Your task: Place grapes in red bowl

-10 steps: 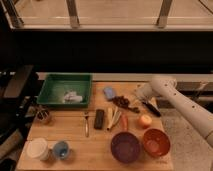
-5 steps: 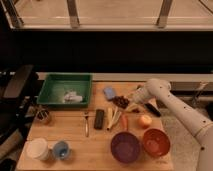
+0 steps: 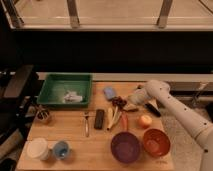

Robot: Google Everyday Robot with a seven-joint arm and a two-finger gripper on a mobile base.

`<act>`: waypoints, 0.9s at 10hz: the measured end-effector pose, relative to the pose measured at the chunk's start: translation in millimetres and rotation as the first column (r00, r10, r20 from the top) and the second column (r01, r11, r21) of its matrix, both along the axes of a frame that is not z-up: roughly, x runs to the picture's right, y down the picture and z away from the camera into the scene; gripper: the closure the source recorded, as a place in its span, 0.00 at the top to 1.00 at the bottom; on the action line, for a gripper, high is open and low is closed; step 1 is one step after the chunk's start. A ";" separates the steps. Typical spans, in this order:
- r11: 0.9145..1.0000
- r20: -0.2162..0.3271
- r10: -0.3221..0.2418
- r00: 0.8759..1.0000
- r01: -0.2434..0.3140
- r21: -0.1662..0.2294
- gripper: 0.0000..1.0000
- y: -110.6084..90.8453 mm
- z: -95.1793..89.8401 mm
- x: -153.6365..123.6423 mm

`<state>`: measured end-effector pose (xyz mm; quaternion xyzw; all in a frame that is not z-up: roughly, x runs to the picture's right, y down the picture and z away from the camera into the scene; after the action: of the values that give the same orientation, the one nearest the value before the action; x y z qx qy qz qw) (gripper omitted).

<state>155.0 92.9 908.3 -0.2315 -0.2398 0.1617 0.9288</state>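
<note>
Sitting at the 3 o'clock edge of the grapes (image 3: 118, 101), the end effector (image 3: 131, 104) seems positioned to grasp them; its grip state I cannot tell. From the grapes, the red bowl (image 3: 156, 142) lies toward 5 o'clock on the table (image 3: 65, 131).

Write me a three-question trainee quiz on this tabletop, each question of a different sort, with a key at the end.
1. True or false: the grapes already lie in the red bowl.
2. Short answer: where is the gripper?
3. Pick one. Directly left of the red bowl stands: A) the grapes; B) the purple bowl; C) the gripper.

Key
1. False: they lie on the table, farther back than the bowl.
2. At the right end of the grapes, behind and left of the apple.
3. B
</note>
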 end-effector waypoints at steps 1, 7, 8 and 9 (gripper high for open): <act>1.000 0.004 0.004 1.000 -0.004 0.018 0.00 -7.7 -12.9 2.9; 0.995 -0.051 0.001 0.999 0.004 0.096 0.00 -45.2 -107.8 59.5; 0.995 -0.069 -0.009 0.998 0.016 0.099 0.00 -41.4 -129.1 71.5; 0.995 -0.092 -0.015 0.996 0.024 0.093 0.00 -32.8 -147.9 82.8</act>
<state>237.9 60.1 760.4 -0.1825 -0.2023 0.1515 0.9502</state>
